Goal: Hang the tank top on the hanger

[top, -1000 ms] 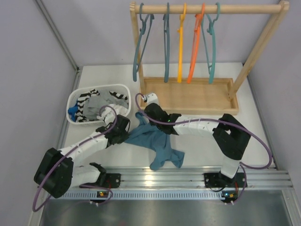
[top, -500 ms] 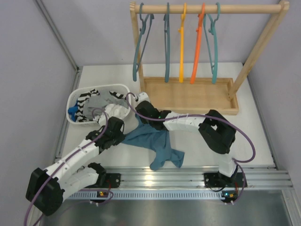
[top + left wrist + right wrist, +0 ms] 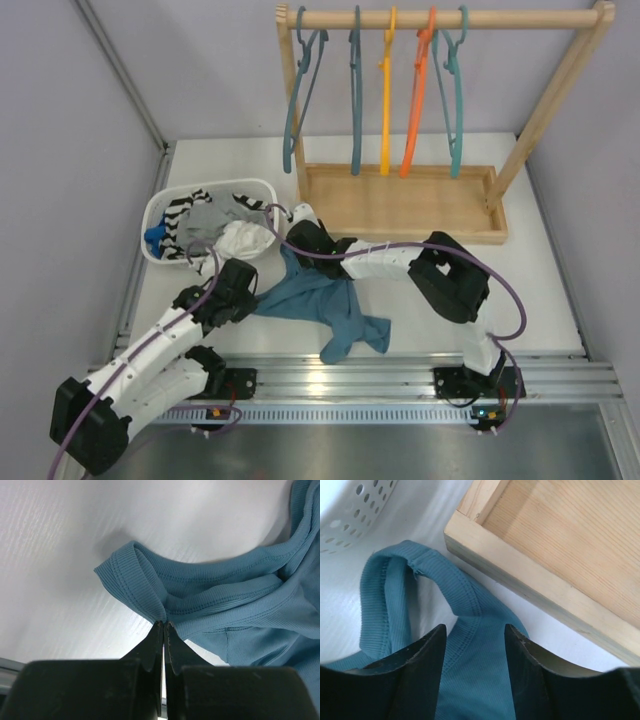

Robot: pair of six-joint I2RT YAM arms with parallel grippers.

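White table [image 3: 545, 275], wooden rack [image 3: 400, 205] behind | tank top [image 3: 320, 300] crumpled on table before rack | left tool [image 3: 164, 626] pinched tight on one strap | right tool [image 3: 475, 631] part-open above another strap loop, holding nothing | step: gripping garment; next likely: right closes on strap, hanger [image 3: 457, 120] hangs on rail [image 3: 500, 18].

Top view: high above the near edge, looking down on the whole table [image 3: 545, 285]. Wrist views: close, angled downward, both sharing the tank top [image 3: 318, 300].
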